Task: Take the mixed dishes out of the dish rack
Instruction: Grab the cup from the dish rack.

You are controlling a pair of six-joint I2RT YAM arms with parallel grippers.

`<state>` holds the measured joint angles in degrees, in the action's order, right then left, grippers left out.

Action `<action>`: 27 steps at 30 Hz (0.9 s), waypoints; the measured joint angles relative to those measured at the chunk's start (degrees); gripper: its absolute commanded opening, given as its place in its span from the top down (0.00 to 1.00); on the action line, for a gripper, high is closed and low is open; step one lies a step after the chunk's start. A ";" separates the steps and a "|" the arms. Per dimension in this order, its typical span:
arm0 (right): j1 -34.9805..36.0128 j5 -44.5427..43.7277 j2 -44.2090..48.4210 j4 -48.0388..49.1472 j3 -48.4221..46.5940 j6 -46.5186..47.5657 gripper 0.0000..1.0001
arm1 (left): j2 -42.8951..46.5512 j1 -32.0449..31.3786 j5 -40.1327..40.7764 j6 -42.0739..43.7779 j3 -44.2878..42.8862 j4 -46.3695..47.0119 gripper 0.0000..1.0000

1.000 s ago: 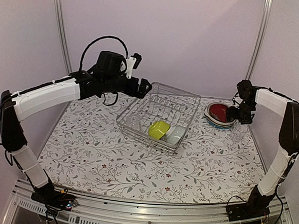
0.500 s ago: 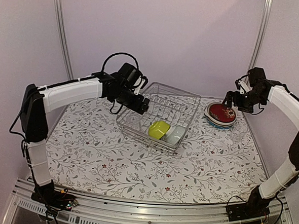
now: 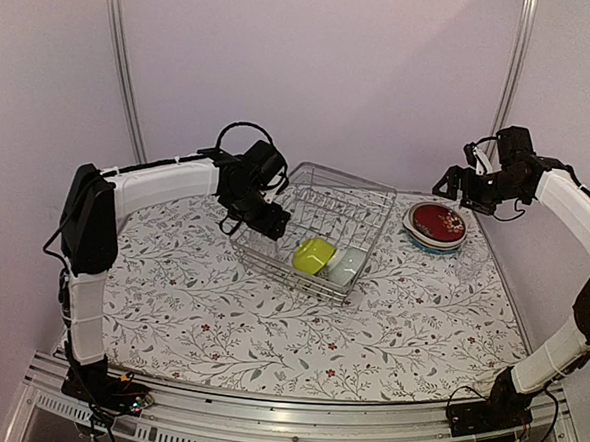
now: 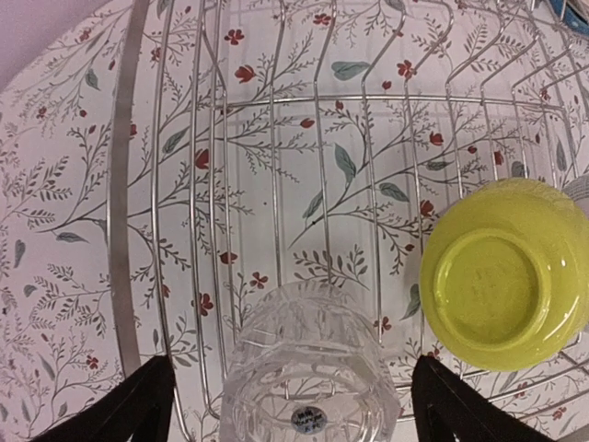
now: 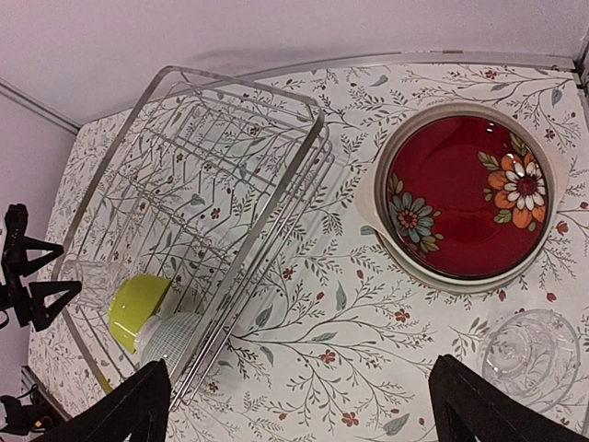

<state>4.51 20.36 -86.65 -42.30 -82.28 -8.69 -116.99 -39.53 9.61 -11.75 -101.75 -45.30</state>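
The silver wire dish rack stands mid-table. In it lie an upturned clear glass, an upturned yellow-green bowl and a pale bowl. My left gripper hangs open just above the glass, one finger on each side of it, not touching; the yellow-green bowl lies to its right. My right gripper is open and empty, above and behind the plate stack, whose top plate is dark red with flowers. The rack also shows in the right wrist view.
A second clear glass stands on the flowered cloth near the plate stack, towards the right edge. Walls and metal posts close the back and sides of the table.
My left gripper swung down to the rack's near left corner over the glass. My right gripper rose away from the dark red plate on the stack.
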 measured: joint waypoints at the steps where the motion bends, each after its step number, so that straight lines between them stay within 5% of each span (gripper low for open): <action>1: 0.00 0.61 0.02 0.39 0.00 -0.35 0.01 | -0.33 0.07 -0.02 -0.13 -0.11 -0.24 0.11; 13: 0.00 5.31 0.02 2.86 0.00 -2.89 0.01 | -1.90 0.17 -1.29 -1.14 -0.15 -1.53 0.23; 27: 0.00 7.23 0.02 3.87 0.00 -3.98 0.01 | -2.23 0.17 -1.44 -1.40 -0.15 -2.73 0.17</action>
<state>4.51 27.59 -86.63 -38.44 -82.28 -12.67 -119.22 -39.35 8.16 -13.15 -101.91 -48.03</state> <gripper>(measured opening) 0.988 0.836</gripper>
